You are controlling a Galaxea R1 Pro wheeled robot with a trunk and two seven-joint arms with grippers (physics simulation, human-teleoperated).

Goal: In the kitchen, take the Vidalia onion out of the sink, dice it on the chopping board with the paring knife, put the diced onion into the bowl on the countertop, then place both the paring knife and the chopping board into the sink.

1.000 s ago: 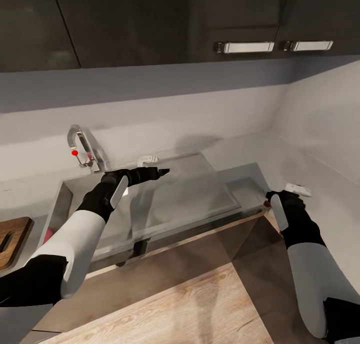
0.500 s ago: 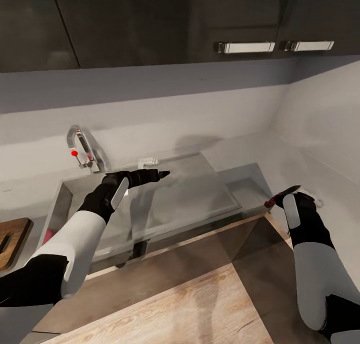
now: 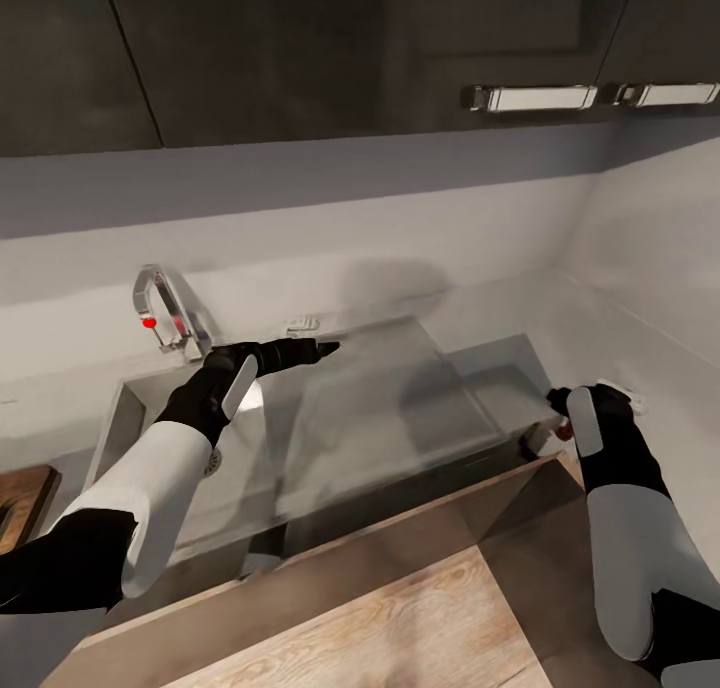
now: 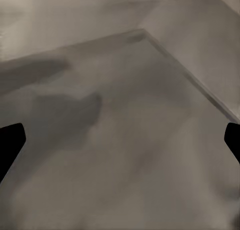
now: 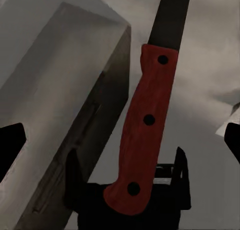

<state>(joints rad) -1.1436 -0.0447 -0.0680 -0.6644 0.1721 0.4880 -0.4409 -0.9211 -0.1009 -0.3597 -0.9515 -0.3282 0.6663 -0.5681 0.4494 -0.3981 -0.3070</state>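
Red-handled paring knife point(image 5: 145, 135) loose below the open right gripper point(image 3: 572, 418), at the frame's right edge beside the sink point(image 3: 400, 418).
Judging by this, the knife-to-sink step is underway; next, grip it, carry it over the basin and release. Left gripper point(image 3: 322, 347): width unclear.

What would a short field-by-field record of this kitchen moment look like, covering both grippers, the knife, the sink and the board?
left gripper: over the sink, holding nothing, jaws look apart in its wrist view
right gripper: at the sink's right end, open, not holding the paring knife
paring knife: red handle below the open gripper, dark blade pointing away
sink: grey basin, tap with a red knob at its back left
chopping board: on the countertop, left of the sink
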